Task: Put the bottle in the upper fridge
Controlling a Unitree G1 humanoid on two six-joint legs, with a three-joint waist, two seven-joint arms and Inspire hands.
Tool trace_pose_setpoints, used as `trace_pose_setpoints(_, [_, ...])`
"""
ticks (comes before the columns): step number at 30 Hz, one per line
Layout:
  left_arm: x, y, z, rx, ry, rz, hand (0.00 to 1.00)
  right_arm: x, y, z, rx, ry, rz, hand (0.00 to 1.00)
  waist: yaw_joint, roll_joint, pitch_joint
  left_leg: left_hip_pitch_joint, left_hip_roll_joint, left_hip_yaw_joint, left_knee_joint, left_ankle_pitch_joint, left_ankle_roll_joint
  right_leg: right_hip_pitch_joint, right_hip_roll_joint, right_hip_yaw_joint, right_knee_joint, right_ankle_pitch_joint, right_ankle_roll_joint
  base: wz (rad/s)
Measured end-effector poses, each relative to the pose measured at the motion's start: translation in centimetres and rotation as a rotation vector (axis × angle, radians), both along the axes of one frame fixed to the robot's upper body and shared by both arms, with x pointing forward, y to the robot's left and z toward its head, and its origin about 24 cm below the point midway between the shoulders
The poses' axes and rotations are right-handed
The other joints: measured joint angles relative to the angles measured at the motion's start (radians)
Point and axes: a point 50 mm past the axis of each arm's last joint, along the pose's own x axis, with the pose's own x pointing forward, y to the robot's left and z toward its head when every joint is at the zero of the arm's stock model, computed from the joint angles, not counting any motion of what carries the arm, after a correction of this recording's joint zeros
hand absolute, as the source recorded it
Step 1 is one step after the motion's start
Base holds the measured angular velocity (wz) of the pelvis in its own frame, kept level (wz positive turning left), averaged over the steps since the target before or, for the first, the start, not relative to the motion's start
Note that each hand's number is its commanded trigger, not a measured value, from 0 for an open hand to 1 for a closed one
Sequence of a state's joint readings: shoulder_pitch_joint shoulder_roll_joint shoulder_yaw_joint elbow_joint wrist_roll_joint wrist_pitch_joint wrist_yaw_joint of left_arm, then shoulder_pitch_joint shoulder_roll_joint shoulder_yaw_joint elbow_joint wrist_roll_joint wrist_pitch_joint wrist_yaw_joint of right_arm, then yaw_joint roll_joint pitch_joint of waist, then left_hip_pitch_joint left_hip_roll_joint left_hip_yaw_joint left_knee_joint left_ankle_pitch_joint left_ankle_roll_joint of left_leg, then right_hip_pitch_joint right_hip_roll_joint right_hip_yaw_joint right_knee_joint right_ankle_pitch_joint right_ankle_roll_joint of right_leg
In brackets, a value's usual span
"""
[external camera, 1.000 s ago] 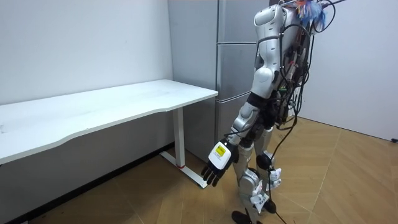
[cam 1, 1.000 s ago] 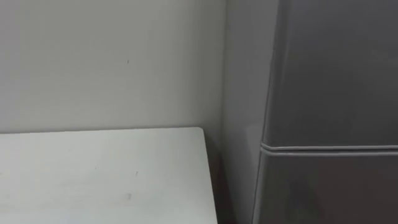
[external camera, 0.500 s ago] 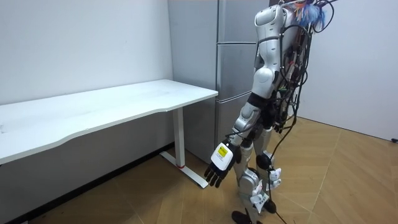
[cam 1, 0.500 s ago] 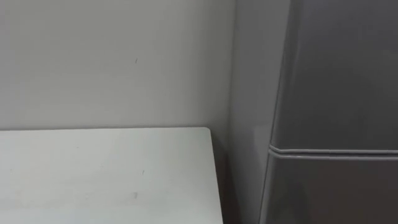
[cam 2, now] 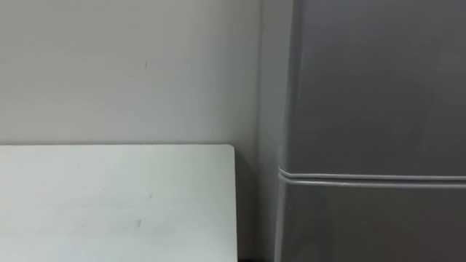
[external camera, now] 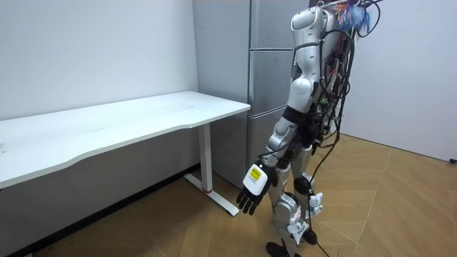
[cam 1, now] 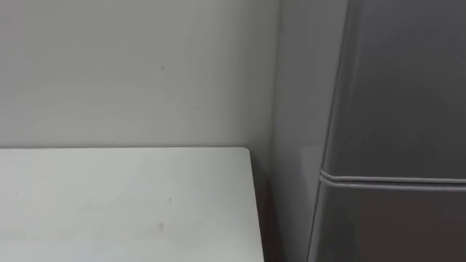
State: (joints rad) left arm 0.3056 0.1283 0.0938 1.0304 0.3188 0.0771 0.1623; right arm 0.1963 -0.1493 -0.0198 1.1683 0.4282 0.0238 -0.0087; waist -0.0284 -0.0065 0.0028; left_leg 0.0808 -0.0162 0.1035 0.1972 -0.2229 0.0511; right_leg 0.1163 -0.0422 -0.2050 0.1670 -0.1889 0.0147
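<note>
Whereabouts of the bottle: cannot be told. The grey fridge (cam 1: 400,102), doors closed, stands just beside the end of the white counter (cam 1: 124,204). The robot stands before the fridge; its left hand (external camera: 252,187) hangs low on a lowered arm, fingers relaxed and pointing down, holding nothing.

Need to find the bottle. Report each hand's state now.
Left hand: open, empty, hanging down.
Right hand: open; whether it holds anything cannot be told.
</note>
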Motion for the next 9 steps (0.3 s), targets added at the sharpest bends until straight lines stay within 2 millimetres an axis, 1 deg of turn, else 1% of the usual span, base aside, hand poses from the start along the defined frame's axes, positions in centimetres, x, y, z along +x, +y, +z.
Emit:
trace_pose_setpoints(4, [0.19, 0.0, -0.01, 0.0, -0.003, -0.002, 0.0, 0.08, 0.12, -0.02, 0.014, -0.005, 0.01, 0.0, 0.003, -0.002, 0.0008, 0.0, 0.0, -0.004, 0.0, 0.0, -0.001, 0.002, 0.0, -0.002, 0.0, -0.002, 0.0, 0.0])
trace_pose_setpoints(7, [-0.07, -0.03, -0.06, -0.005, 0.012, 0.001, 0.0, 0.01, 0.22, -0.09, 0.03, -0.001, 0.01, 0.0, 0.003, -0.006, 0.0018, 0.0, 0.0, -0.005, 0.001, -0.001, -0.001, 0.002, 0.0, -0.002, -0.001, -0.003, 0.0, 0.0])
trace_pose_setpoints(9, [-0.27, -0.11, -0.12, -0.02, 0.024, 0.002, 0.0, -0.15, 0.21, -0.15, 0.037, 0.009, 0.01, 0.0, 0.004, -0.007, 0.0023, -0.001, -0.001, -0.002, 0.002, -0.001, -0.001, 0.003, -0.002, -0.012, -0.001, -0.003, 0.0, 0.0])
